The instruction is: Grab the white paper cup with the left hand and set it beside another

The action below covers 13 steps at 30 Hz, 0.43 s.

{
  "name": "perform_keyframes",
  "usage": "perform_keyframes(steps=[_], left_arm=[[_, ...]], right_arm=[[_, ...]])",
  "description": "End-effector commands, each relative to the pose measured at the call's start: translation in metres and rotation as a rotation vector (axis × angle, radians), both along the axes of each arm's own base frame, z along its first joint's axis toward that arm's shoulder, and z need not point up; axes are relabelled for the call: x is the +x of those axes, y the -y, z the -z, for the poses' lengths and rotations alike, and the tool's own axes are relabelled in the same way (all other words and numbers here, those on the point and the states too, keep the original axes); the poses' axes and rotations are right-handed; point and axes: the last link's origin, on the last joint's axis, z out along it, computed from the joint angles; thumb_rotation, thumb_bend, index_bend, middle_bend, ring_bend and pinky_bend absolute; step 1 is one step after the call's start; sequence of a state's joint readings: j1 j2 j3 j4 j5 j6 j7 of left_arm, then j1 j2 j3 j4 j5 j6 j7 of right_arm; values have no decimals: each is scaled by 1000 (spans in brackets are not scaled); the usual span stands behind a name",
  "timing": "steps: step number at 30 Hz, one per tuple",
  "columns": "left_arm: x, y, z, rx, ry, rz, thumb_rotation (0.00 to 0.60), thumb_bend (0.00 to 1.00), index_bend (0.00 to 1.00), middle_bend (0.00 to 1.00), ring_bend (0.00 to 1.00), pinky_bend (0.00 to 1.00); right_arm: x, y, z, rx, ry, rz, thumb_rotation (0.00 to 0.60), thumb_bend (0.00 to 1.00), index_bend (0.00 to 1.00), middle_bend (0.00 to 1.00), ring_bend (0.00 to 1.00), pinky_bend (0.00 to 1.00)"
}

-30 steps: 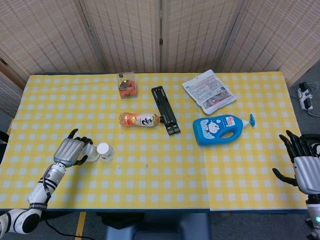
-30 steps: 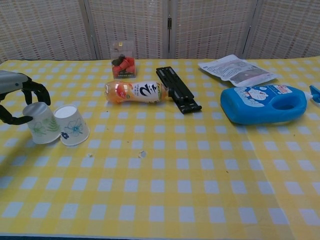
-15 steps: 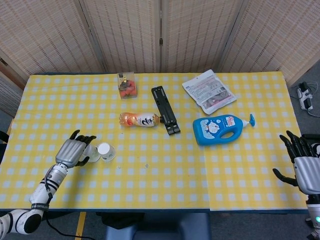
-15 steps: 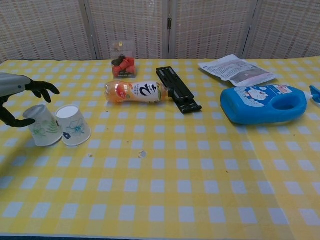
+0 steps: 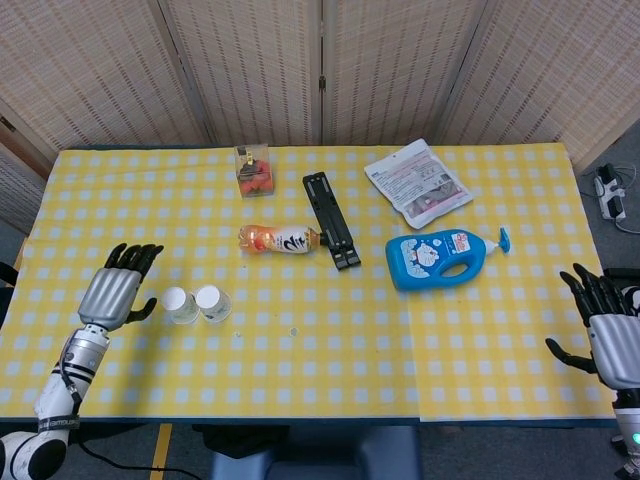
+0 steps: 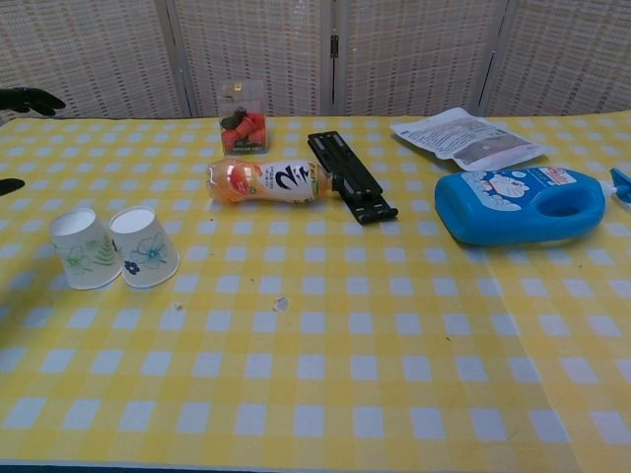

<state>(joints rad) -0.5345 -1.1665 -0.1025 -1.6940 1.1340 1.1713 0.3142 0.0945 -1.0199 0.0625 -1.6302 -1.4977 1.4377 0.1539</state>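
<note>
Two white paper cups stand upside down side by side and touching on the yellow checked table [image 5: 330, 360]. The left cup [image 5: 180, 305] [image 6: 83, 247] has a green leaf print. The right cup [image 5: 211, 302] [image 6: 145, 246] has a blue flower print. My left hand [image 5: 115, 290] is open with fingers spread, off to the left of the cups and apart from them; only its fingertips [image 6: 30, 99] show at the left edge of the chest view. My right hand [image 5: 605, 325] hangs open off the table's right edge.
An orange drink bottle [image 5: 280, 239] lies on its side mid-table, next to a black bar-shaped stand [image 5: 331, 218]. A blue detergent bottle [image 5: 442, 256] lies to the right, a white pouch [image 5: 416, 181] behind it. A small clear box [image 5: 253, 171] sits at the back.
My left hand let go of the leaf-print cup, spread its fingers and drew back to the left. Both cups stay where they were. The right hand has not moved.
</note>
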Motion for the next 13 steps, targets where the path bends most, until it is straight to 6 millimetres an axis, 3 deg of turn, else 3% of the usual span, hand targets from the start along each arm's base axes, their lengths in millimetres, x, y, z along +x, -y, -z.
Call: perform_keyframes(steps=[1, 13], left_arm=[[-16, 16, -18, 108, 5, -27, 600, 422, 46, 113, 98, 0], [-53, 86, -33, 246, 8, -85, 600, 426, 79, 113, 100, 0]], right_arm=[[-1, 0, 2, 16, 13, -3, 600, 263, 0, 0, 23, 0], [0, 1, 12, 30, 34, -26, 600, 263, 0, 0, 29, 0]])
